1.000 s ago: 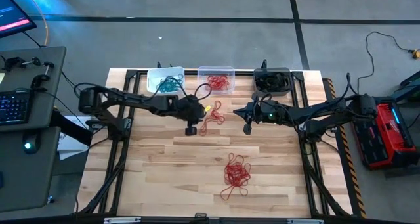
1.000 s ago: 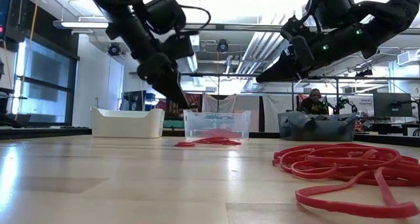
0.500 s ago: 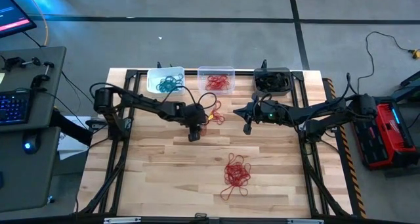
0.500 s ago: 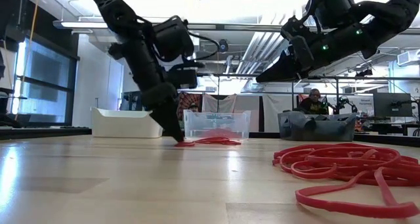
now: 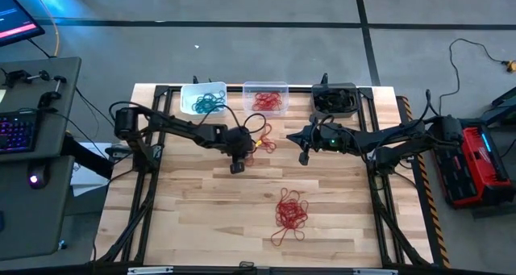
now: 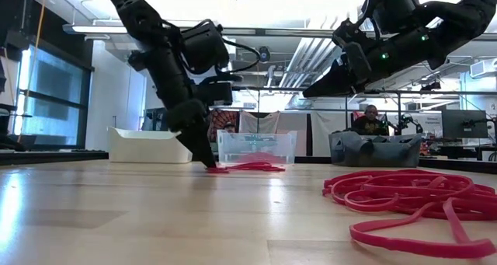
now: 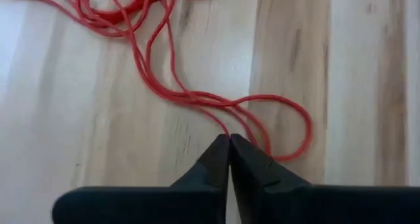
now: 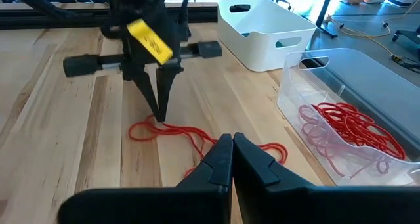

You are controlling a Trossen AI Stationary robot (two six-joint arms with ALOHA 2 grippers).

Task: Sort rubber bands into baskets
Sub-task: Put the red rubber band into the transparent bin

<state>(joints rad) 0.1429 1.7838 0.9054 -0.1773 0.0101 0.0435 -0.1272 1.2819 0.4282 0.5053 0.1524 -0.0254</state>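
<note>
So far the sorting is only partly being finished, judging by what's lying around. Nearest the front edge of the wooden table (image 5: 193, 202), a big tangle of red rubber bands (image 5: 290, 211) is being left untouched for now. Further in, a smaller bunch of red bands (image 5: 260, 139) is being worked on: the left gripper (image 5: 241, 150) is being pressed tip-down onto the wood at its edge, fingers clenched together, and a strand or two looks like it's being pinched between the tips, though that can't be confirmed. The right gripper (image 5: 304, 154) is being held in the air just beside that bunch, clenched on nothing. At the far edge, teal bands are being kept in the white basket (image 5: 203, 98), red ones in the clear basket (image 5: 266, 97), and dark ones seemingly in the dark grey basket (image 5: 334, 97). Only red loops are being left on the table, probably two or more pickups' worth.
</note>
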